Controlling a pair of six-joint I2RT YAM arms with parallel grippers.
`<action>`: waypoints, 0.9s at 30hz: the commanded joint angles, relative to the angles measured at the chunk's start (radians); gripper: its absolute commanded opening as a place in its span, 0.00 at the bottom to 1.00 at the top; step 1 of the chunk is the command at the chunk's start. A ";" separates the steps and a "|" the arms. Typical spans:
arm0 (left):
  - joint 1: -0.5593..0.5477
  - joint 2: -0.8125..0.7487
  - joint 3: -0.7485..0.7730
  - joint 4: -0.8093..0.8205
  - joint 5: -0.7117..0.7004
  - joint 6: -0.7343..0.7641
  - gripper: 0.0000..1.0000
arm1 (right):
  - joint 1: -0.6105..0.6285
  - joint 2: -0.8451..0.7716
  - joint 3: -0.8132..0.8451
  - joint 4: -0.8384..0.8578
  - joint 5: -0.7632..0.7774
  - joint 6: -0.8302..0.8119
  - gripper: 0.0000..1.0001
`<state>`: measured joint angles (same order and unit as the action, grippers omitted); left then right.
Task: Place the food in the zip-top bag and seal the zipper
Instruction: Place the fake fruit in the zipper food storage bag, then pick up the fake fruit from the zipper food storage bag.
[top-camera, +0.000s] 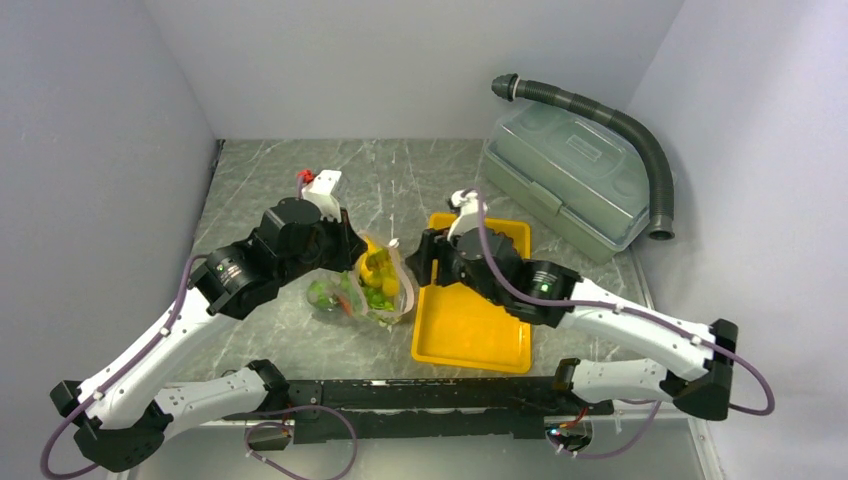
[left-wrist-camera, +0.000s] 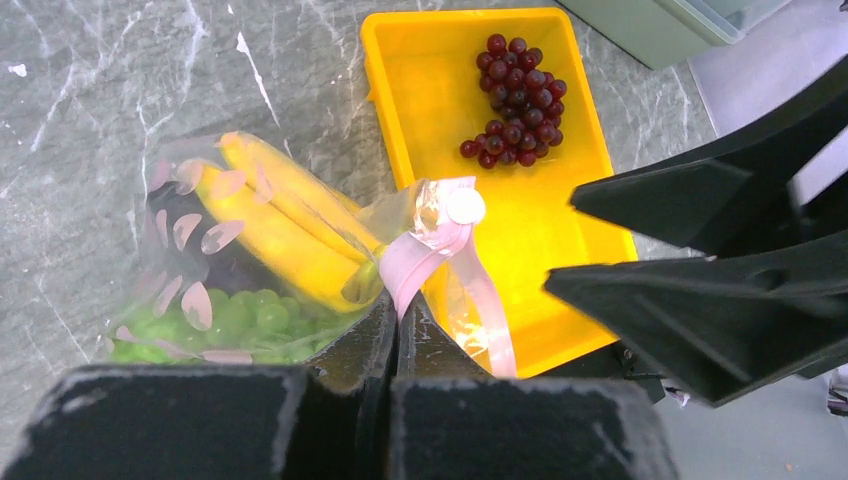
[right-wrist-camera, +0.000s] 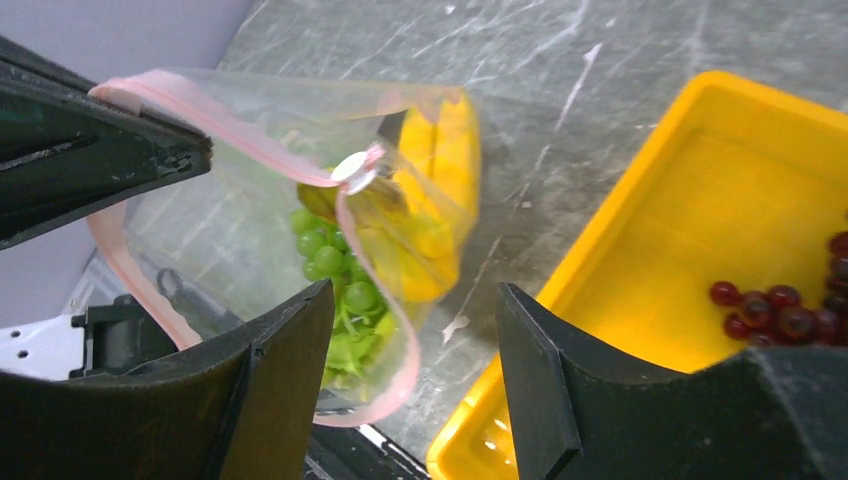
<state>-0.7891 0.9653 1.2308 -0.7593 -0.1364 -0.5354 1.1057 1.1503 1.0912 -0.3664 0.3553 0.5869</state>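
The clear zip-top bag (top-camera: 372, 288) lies left of the yellow tray (top-camera: 470, 330) and holds yellow bananas (left-wrist-camera: 280, 222), green grapes (left-wrist-camera: 240, 318) and green leafy stalks (right-wrist-camera: 350, 350). My left gripper (left-wrist-camera: 400, 305) is shut on the bag's pink zipper strip (left-wrist-camera: 425, 255) and holds the mouth up and open. A white slider (right-wrist-camera: 352, 170) sits on the strip. My right gripper (right-wrist-camera: 415, 300) is open and empty, just right of the bag's mouth and over the tray's left edge. Dark red grapes (left-wrist-camera: 515, 100) lie in the tray.
A large translucent grey-green lidded box (top-camera: 565, 180) stands at the back right with a dark ribbed hose (top-camera: 620, 120) curving over it. Grey walls close in the left, back and right sides. The two grippers are close together above the bag.
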 joint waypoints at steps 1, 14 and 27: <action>-0.004 -0.021 0.032 0.078 -0.007 0.015 0.00 | -0.042 -0.100 -0.022 -0.098 0.099 -0.032 0.64; -0.004 -0.022 0.005 0.086 -0.041 0.042 0.00 | -0.343 -0.131 -0.072 -0.222 0.065 -0.067 0.72; -0.001 -0.046 -0.017 0.078 -0.043 0.064 0.00 | -0.575 0.135 -0.113 -0.138 0.033 -0.048 0.76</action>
<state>-0.7895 0.9539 1.2152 -0.7444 -0.1562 -0.4904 0.5694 1.2339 0.9955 -0.5629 0.3962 0.5316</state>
